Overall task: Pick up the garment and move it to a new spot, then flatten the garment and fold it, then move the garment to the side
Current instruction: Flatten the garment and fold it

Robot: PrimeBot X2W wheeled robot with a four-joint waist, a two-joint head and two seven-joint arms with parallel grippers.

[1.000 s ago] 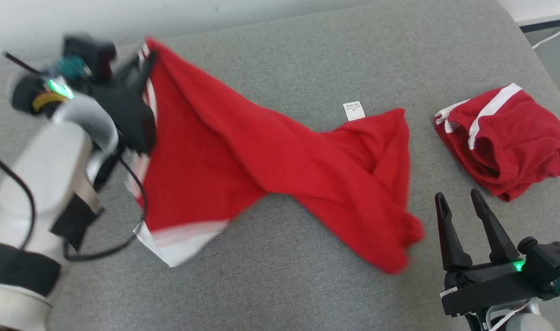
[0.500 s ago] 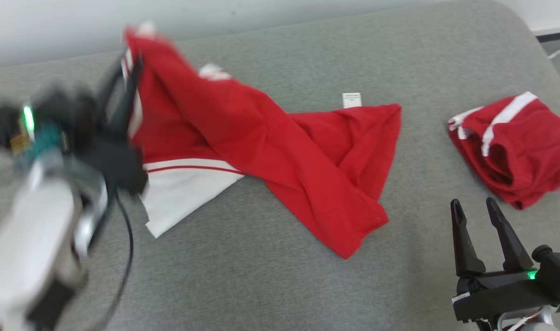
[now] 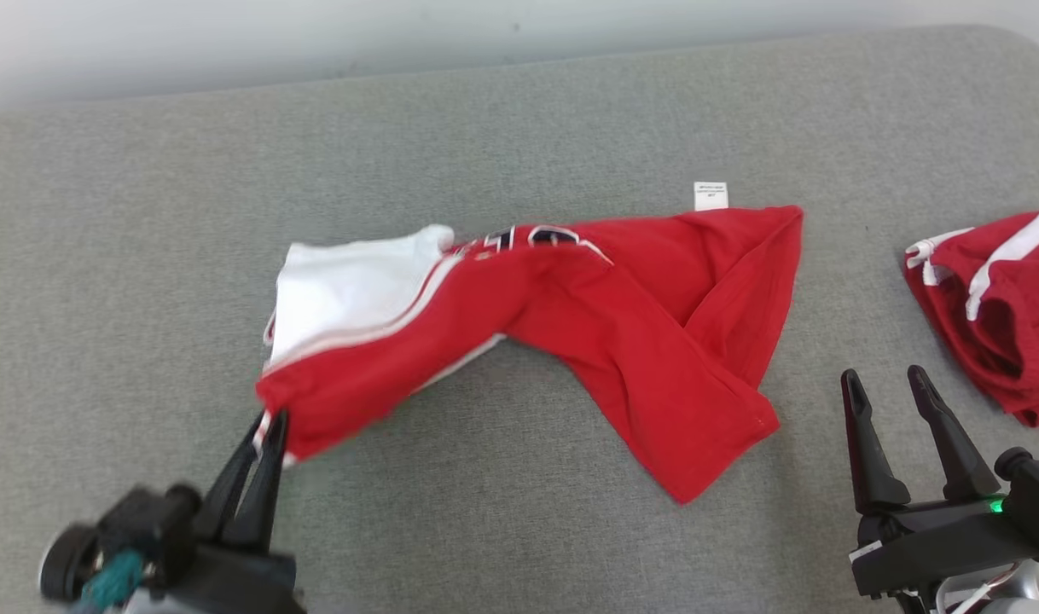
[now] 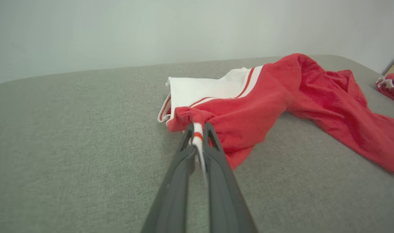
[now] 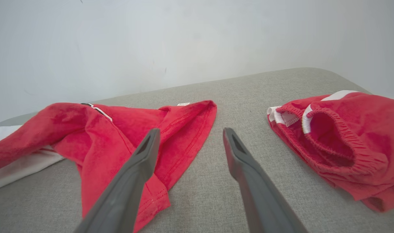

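A red garment (image 3: 622, 315) with a white sleeve lies crumpled across the middle of the grey cushion (image 3: 144, 213); it also shows as the red garment (image 4: 281, 97) and as the red garment (image 5: 119, 136). My left gripper (image 3: 268, 422) at the lower left is shut on the garment's white-and-red trimmed edge, and the left gripper (image 4: 198, 129) pinches that trim between its tips. My right gripper (image 3: 886, 379) stands open at the lower right, near the garment's right hem but apart from it; the right gripper (image 5: 189, 132) holds nothing.
A second red piece with white elastic trim (image 3: 997, 298) lies bunched at the right edge, seen as red shorts (image 5: 339, 139). A small white label (image 3: 711, 195) lies behind the garment. A pale wall runs behind the cushion.
My left gripper has swung from the far left down to the near left, dragging the garment's trimmed edge with it and turning the cloth over. The camera shifted slightly. The right gripper stayed.
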